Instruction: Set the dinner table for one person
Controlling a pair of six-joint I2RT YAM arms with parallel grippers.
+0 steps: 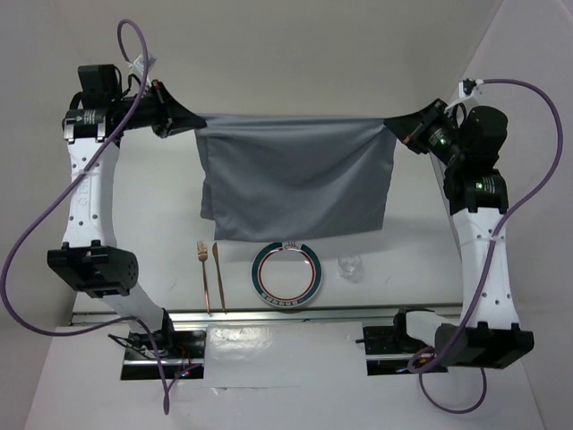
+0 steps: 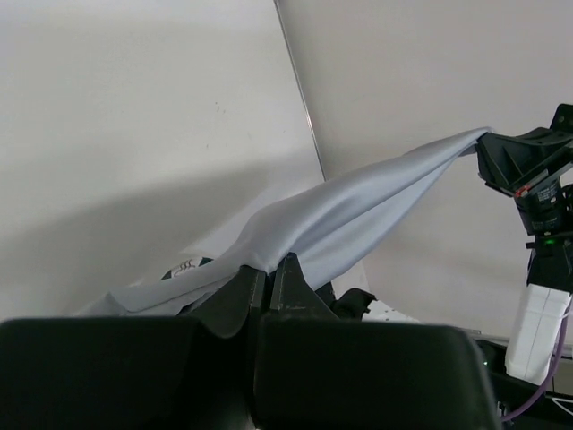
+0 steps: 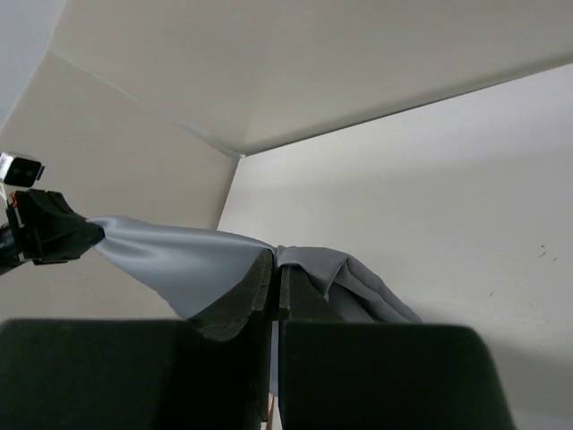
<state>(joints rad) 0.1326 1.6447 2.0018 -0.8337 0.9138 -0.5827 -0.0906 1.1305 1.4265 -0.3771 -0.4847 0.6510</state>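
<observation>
A grey square cloth [image 1: 295,179] hangs stretched above the white dinner table [image 1: 161,206]. My left gripper [image 1: 182,121] is shut on its left top corner, and my right gripper [image 1: 398,125] is shut on its right top corner. The cloth's lower edge hangs just behind a plate [image 1: 286,274] with a dark green and red rim. A copper fork [image 1: 204,269] and knife [image 1: 218,273] lie left of the plate, a clear glass [image 1: 350,266] right of it. In the left wrist view the cloth [image 2: 358,215] runs from my gripper [image 2: 266,269] to the other arm. In the right wrist view the cloth [image 3: 179,255] is pinched in my gripper [image 3: 276,264].
White panels [image 1: 313,45] wall the table at the back and sides. A metal rail [image 1: 295,313] runs along the near edge by the arm bases. Purple cables [image 1: 36,233] loop off both arms.
</observation>
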